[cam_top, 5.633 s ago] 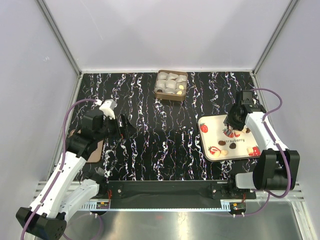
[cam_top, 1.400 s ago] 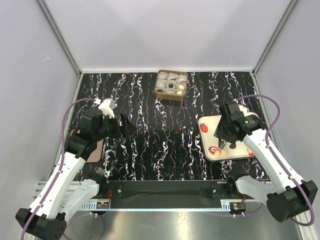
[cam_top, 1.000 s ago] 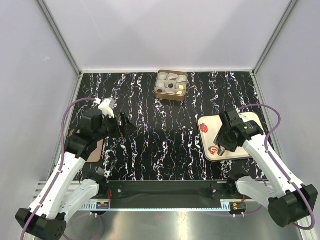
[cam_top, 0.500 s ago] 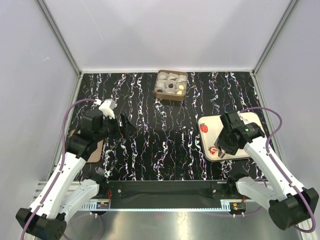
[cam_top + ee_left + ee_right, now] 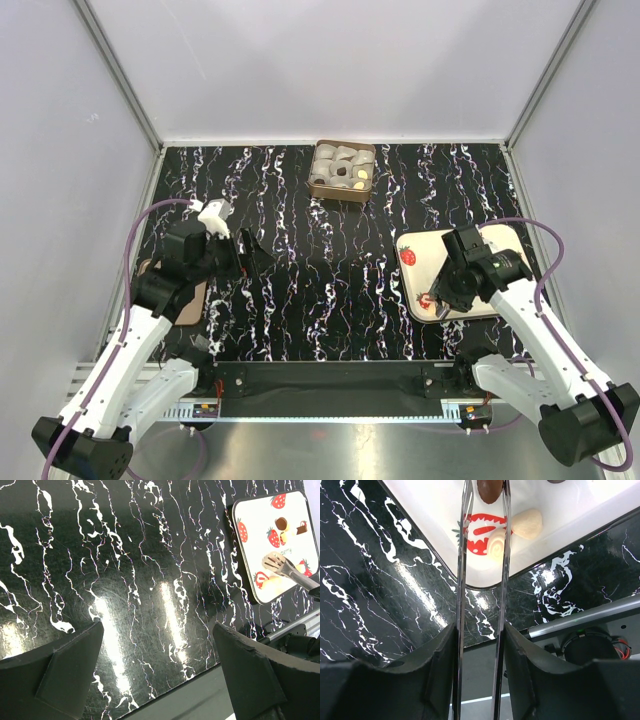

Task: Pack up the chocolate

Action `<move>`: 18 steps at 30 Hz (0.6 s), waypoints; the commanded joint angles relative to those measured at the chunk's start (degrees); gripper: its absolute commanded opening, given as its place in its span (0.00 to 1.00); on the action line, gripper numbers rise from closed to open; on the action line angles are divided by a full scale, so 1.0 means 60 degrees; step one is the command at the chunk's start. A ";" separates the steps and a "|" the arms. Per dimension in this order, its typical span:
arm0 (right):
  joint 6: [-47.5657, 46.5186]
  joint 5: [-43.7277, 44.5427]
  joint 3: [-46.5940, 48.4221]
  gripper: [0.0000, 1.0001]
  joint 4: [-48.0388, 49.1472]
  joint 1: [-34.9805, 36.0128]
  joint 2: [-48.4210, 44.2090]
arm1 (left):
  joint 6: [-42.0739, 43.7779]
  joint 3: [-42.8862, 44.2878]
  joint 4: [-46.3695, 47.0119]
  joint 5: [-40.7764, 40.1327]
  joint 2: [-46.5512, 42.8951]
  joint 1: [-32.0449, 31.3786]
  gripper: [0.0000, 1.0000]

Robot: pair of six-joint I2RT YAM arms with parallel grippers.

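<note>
— What do we see on the black marbled table (image 5: 300, 300)?
— We see a white strawberry tray (image 5: 420, 272) at right, metal tongs (image 5: 274, 561) over its corner, a brown box (image 5: 340, 193) of paper cups (image 5: 330, 158) far back.

Left gripper (image 5: 157, 627): dark fingers (image 5: 75, 655) spread wide at bottom corners, nothing between. Below them, black table (image 5: 125, 570) with white veining and glare patches. White tray (image 5: 252, 510) with red strawberry prints at upper right. Dark brown chocolate (image 5: 281, 523) on tray's far part. Pale chocolate (image 5: 273, 583) near its front edge. Metal tongs (image 5: 287, 570) reach in from right, flat tip just beside pale chocolate; contact unclear.
</note>
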 commanded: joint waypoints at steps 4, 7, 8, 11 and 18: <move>-0.0072 0.0045 0.0065 0.45 0.0247 0.0012 0.0035 | -0.0087 -0.0012 0.0538 0.0223 -0.0106 0.0003 0.99; 0.0016 0.0192 0.0079 0.45 0.0218 -0.0002 0.0123 | -0.0101 -0.0012 0.0552 0.0223 -0.0106 0.0003 0.99; 0.0045 0.0206 0.0065 0.45 0.0218 -0.0002 0.0152 | -0.0101 -0.0026 0.0567 0.0223 -0.0091 0.0003 0.99; 0.0060 0.0192 0.0036 0.45 0.0335 -0.0017 0.0167 | -0.0116 -0.0027 0.0611 0.0253 -0.0062 0.0003 0.99; -0.0116 0.0221 0.0153 0.36 0.0423 -0.0002 0.0196 | -0.0087 -0.0027 0.0625 0.0253 -0.0047 0.0003 0.99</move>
